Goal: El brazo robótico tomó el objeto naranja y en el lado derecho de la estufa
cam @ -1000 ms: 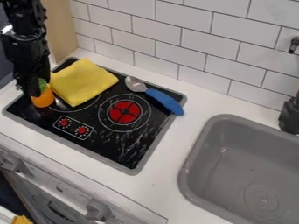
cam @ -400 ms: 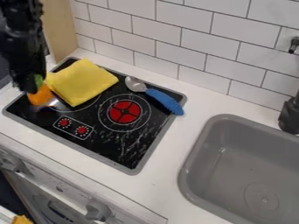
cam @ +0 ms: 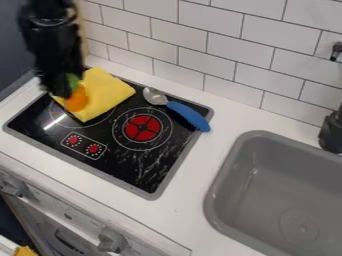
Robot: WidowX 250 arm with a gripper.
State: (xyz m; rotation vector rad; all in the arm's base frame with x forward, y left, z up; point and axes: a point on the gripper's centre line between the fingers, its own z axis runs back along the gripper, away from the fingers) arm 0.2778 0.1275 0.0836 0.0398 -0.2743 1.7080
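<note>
Currently we've got the black tool (cam: pixel 68 93) at the far left, hanging over the left side of the stove (cam: pixel 137 172). It's pinching the orange obj. (cam: pixel 77 102) w/ the green top; the obj. hangs upright or nearly so, in front of the left part of the yellow cloth (cam: pixel 107 92) as we look at it. Can't tell if the two touch. So our orange obj. is on the left, w/ the stove's right side well apart from it.

The cloth lies folded on the far left of the stove. To its right we see a spoon (cam: pixel 190 116) w/ a blue handle, lying at a slant along the far right edge, bowl end toward the cloth. Btwn cloth & near right edge is the red-centered burner (cam: pixel 142 128); 2 small red dials are printed near left of it. The stove sits in the white table (cam: pixel 188 182), w/ a gray sink (cam: pixel 267 175) on the right & a black faucet (cam: pixel 331 132) at the sink's far right. White tiles (cam: pixel 167 37) run along the far side.
</note>
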